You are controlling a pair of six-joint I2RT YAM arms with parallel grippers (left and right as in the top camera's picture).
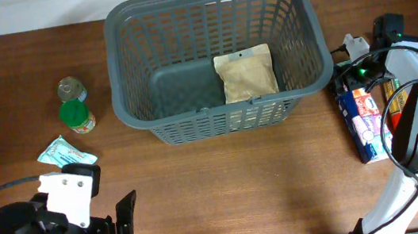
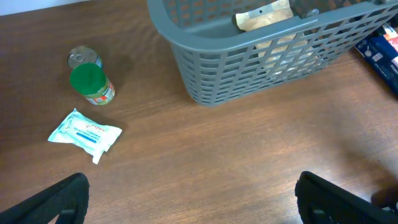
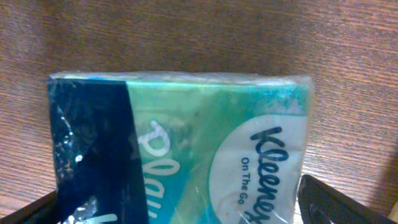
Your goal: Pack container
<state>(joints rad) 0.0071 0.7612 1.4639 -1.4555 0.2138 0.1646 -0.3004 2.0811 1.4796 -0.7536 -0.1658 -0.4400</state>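
The container (image 1: pixel 131 102) is a large dark grey lattice basket at the back middle of the table, also in the left wrist view (image 2: pixel 205 74). A tan pouch (image 1: pixel 245 74) lies flat in its right half. My right gripper (image 1: pixel 349 88) hangs low over a blue and teal Kleenex tissue pack (image 3: pixel 186 149) at the right. It is open, with one finger on either side of the pack (image 1: pixel 365 126), and no grip shows. At the front left my left gripper (image 1: pixel 115 224) stands wide open over bare wood (image 2: pixel 193 199).
Left of the basket stand a metal can (image 1: pixel 71 88) and a green-lidded jar (image 1: pixel 76 117). A white and blue wipes packet (image 1: pixel 65 153) lies in front of them. An orange-brown item (image 1: pixel 391 98) lies beside the tissue pack.
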